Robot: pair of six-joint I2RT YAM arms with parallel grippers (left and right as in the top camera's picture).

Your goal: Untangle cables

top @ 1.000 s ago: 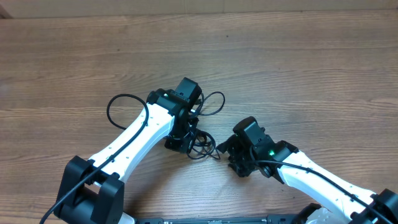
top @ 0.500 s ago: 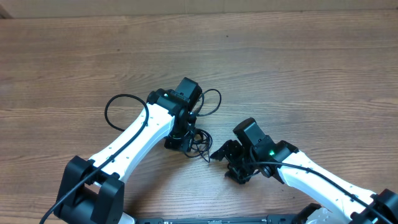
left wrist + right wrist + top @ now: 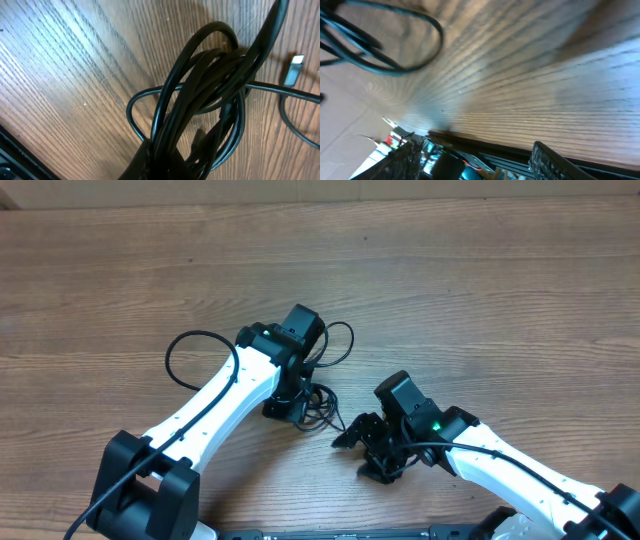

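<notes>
The cables (image 3: 320, 402) are thin black cords bunched in a tangle at the table's middle. One loop (image 3: 190, 358) spreads left of the left arm and another loop (image 3: 340, 340) rises to the right of its wrist. My left gripper (image 3: 290, 408) points down and is shut on the bundle. In the left wrist view the coiled cables (image 3: 210, 95) rise from between the shut gripper (image 3: 172, 167), and a silver plug tip (image 3: 296, 67) lies on the wood. My right gripper (image 3: 358, 458) stands open just right of the tangle, its fingers (image 3: 402, 160) holding nothing, with a cable loop (image 3: 395, 67) beyond.
The wooden table (image 3: 480, 300) stretches wide behind both arms. Its front edge and the robot's dark base rail (image 3: 330, 532) lie close below the right gripper. The left arm's own thick black wire (image 3: 150, 465) runs along its white link.
My right gripper has drawn back down and to the left, turning toward the front edge. The left loop has spread slightly leftward. My left gripper stays shut on the bundle.
</notes>
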